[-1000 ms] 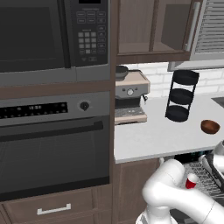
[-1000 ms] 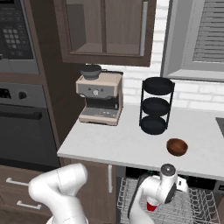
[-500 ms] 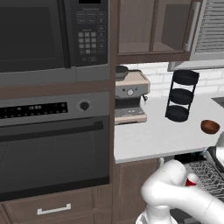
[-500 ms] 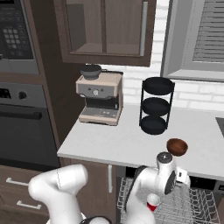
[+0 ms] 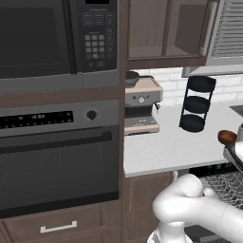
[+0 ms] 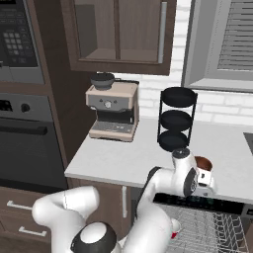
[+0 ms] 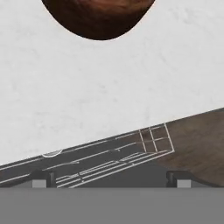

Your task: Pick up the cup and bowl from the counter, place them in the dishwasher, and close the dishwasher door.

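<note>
bowl (image 7: 99, 17) cut by top edge

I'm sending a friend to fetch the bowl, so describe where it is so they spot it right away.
Start at the light counter right of the oven, past the coffee machine and the black three-tier rack. The bowl sits in front of that rack, near the counter's front edge above the dishwasher. It is small, shallow and glossy reddish-brown.

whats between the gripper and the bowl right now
In the hand view, only bare counter lies between the open gripper and the brown bowl; nearest the gripper sits the edge of the dishwasher rack.
</note>
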Motion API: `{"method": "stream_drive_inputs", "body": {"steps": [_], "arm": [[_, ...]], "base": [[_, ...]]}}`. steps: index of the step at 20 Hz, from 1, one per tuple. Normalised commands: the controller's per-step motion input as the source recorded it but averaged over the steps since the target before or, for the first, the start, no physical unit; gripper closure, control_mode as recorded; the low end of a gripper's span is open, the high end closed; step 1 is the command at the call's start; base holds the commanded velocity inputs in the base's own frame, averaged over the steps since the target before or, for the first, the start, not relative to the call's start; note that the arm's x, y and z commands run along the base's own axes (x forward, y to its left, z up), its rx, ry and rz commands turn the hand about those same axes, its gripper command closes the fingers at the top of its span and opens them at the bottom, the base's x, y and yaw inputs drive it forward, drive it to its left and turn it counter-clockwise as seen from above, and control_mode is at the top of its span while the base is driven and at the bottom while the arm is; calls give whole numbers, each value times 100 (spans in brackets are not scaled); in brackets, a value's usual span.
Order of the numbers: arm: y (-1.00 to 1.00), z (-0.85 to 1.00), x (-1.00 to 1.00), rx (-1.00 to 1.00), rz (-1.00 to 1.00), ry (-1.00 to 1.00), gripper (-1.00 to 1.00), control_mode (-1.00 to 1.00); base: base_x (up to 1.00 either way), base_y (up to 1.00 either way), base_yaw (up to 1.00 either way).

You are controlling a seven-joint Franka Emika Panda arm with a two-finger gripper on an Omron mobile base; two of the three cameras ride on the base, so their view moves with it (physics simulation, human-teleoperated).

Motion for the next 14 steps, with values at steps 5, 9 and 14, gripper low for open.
{"method": "stream_drive_inputs", "body": {"steps": [5, 9, 14], "arm": [[22, 100, 11, -5, 0, 6, -100, -100], [63, 75, 30, -5, 0, 5, -100, -100], [1, 7, 23, 14, 1, 0, -100, -100]], "base": [[0, 0, 0], [0, 0, 0], [0, 0, 0]]}}
